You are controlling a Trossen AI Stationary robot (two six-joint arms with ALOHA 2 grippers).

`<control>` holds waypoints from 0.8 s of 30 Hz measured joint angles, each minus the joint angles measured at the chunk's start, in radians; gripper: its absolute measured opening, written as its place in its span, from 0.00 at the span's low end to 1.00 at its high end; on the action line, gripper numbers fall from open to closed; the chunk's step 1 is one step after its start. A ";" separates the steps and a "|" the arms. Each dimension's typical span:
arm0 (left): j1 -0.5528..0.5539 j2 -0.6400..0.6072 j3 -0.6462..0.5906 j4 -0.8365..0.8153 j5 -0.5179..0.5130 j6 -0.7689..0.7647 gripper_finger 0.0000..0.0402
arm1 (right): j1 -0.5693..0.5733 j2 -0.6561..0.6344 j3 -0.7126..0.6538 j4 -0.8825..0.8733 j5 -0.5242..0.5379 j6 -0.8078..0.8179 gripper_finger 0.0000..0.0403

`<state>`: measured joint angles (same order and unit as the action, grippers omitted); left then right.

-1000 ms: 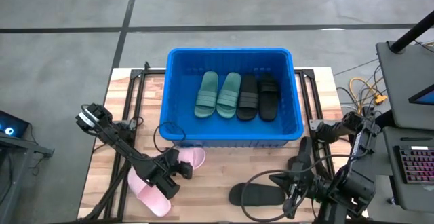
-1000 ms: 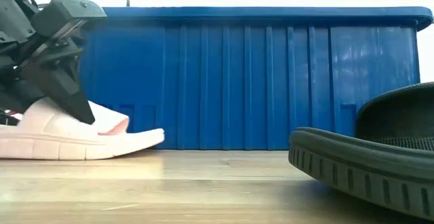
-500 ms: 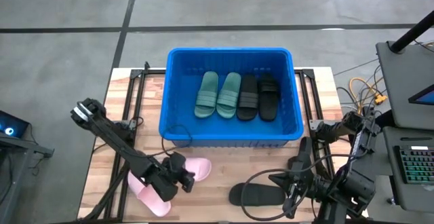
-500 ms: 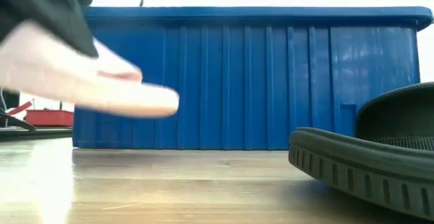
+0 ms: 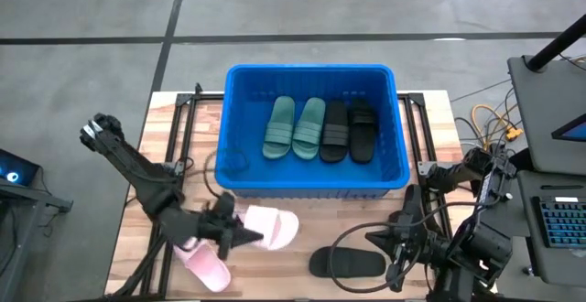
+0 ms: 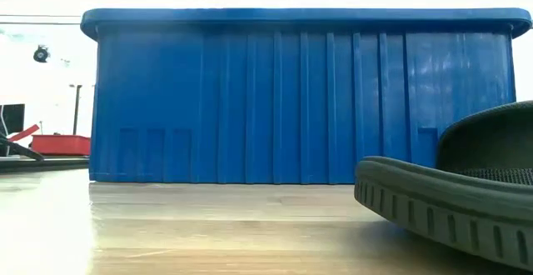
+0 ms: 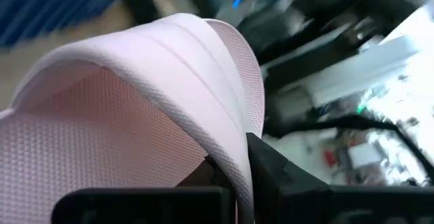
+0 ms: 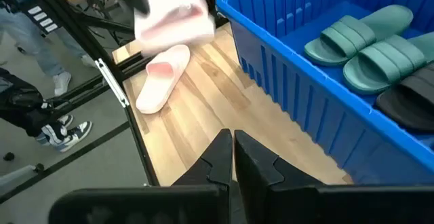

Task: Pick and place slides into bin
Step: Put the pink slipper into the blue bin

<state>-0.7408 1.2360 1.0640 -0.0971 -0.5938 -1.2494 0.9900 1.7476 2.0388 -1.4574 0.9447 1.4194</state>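
Observation:
My left gripper (image 5: 244,236) is shut on a light pink slide (image 5: 273,228) and holds it above the table, in front of the blue bin (image 5: 240,181). The slide shows blurred in the right wrist view (image 8: 173,17). The second pink slide (image 5: 203,264) lies flat on the table by the left gripper. A black slide (image 5: 348,264) lies on its sole near the front edge. Two sage green slides (image 5: 295,128) and two black slides (image 5: 349,130) lie inside the bin. My right gripper (image 8: 231,149) is shut and empty at the front right. My left gripper holds the pink slide by the edge of its wide strap (image 7: 230,139). One finger (image 7: 268,166) is outside the strap and the other is under it. The fingers come about level from the table's left. The slide is lifted clear of the table.
The bin's near wall (image 6: 300,100) fills the low view behind the black slide (image 6: 450,200). Dark metal frame rails (image 5: 179,128) run beside the bin on both sides. A cable loops above the table by the right arm. Bare wood (image 5: 311,224) lies between bin and front edge.
My left gripper has risen with the pink slide and gone a little toward the table's right edge. The slide, which lay on the table, is now lifted clear and has left the low view. The other pink slide has stayed in place.

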 joint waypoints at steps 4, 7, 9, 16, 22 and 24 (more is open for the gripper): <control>0.047 -0.063 0.019 0.037 -0.068 0.107 0.00 | 0.000 -0.005 0.005 -0.001 0.019 -0.036 0.02; 0.110 -0.086 0.051 0.035 -0.072 0.186 0.00 | -0.003 -0.006 0.027 -0.004 0.072 -0.064 0.02; 0.150 -0.093 0.075 0.036 -0.067 0.245 0.00 | -0.014 -0.008 0.049 -0.005 0.101 -0.085 0.02; 0.321 -0.093 0.120 0.025 0.078 0.375 0.00 | -0.086 -0.008 0.119 -0.005 0.106 -0.188 0.02; 0.469 -0.107 0.119 -0.159 0.135 0.398 0.00 | -0.153 -0.008 0.180 -0.005 0.106 -0.290 0.02; 0.515 -0.104 0.117 -0.184 0.206 0.408 0.00 | -0.175 -0.008 0.196 -0.005 0.106 -0.327 0.02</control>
<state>-0.2254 1.1318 1.1809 -0.2815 -0.3881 -0.8418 0.8153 1.7393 2.2350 -1.4622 1.0512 1.0925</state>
